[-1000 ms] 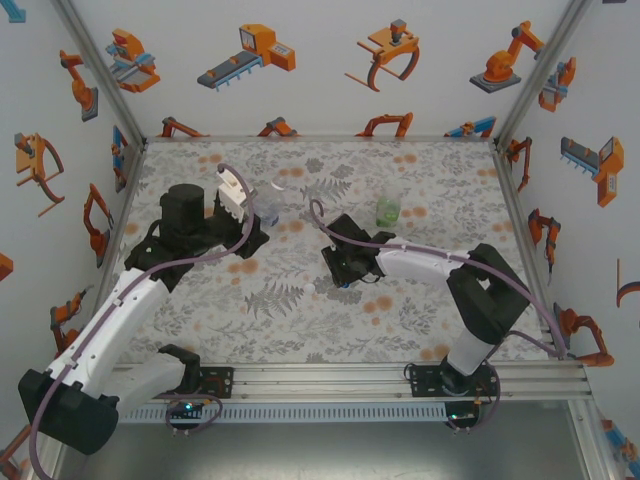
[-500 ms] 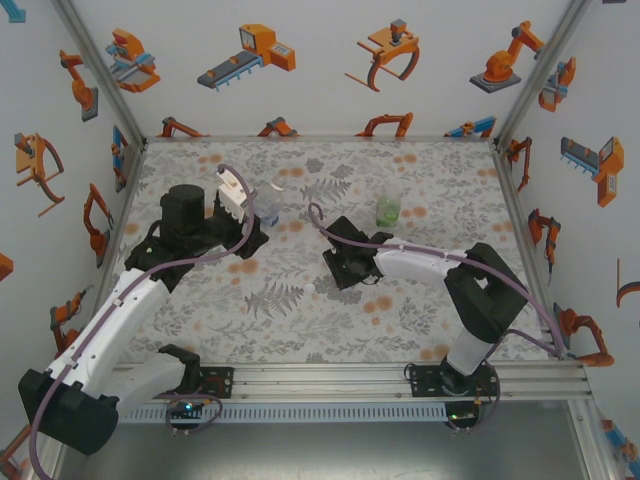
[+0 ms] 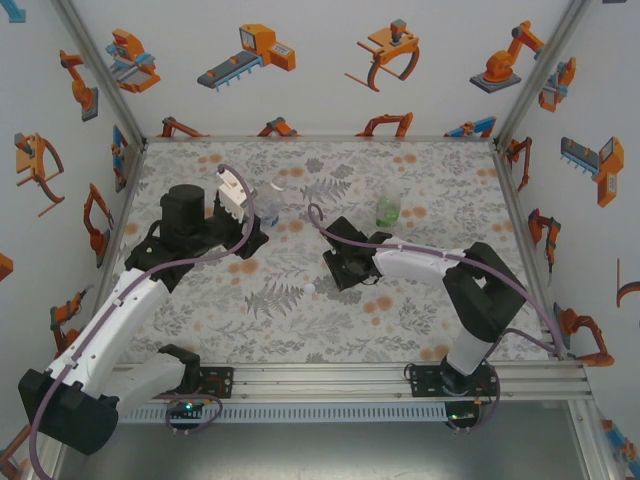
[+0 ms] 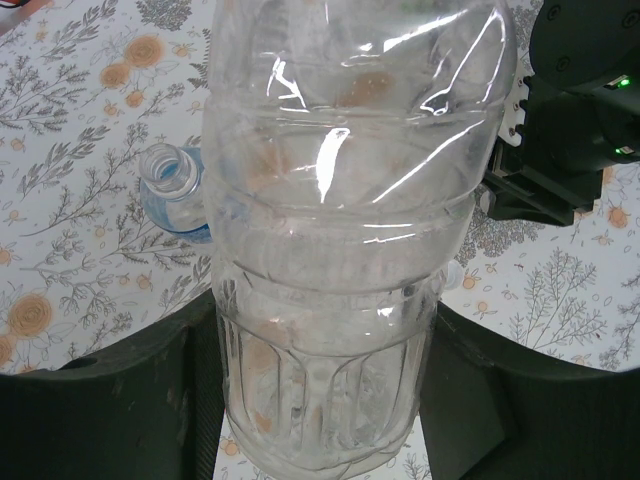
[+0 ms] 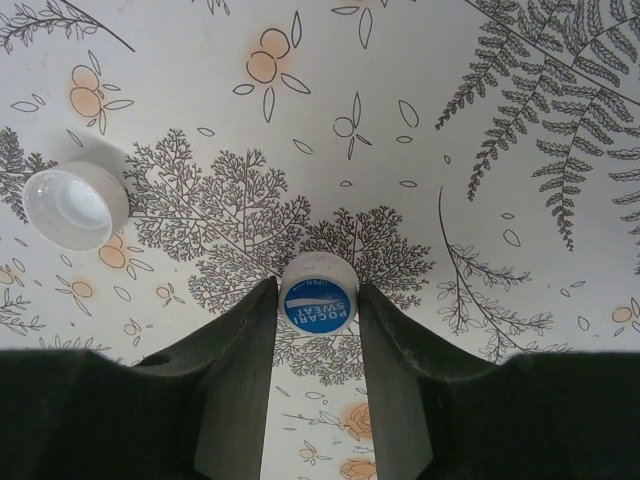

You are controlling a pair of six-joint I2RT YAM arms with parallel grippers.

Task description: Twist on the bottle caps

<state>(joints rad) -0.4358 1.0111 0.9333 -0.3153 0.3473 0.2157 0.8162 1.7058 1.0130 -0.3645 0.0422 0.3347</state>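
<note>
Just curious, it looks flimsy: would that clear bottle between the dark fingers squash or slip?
Probably light: the clear bottle looks empty, tablecloth showing through. Its thin ribbed wall likely dents if squeezed hard. Glossy highlights suggest it could slip in the left gripper.

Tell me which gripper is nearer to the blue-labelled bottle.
Left. The left gripper, shut on the colourless bottle, has the blue-labelled bottle just beside it. The right gripper is farther off across the table, shut on a blue-topped cap.

Blue-topped cap (image 5: pixel 317 303): "POCARI SWEAT" printed in white letters on blue top face.
</note>
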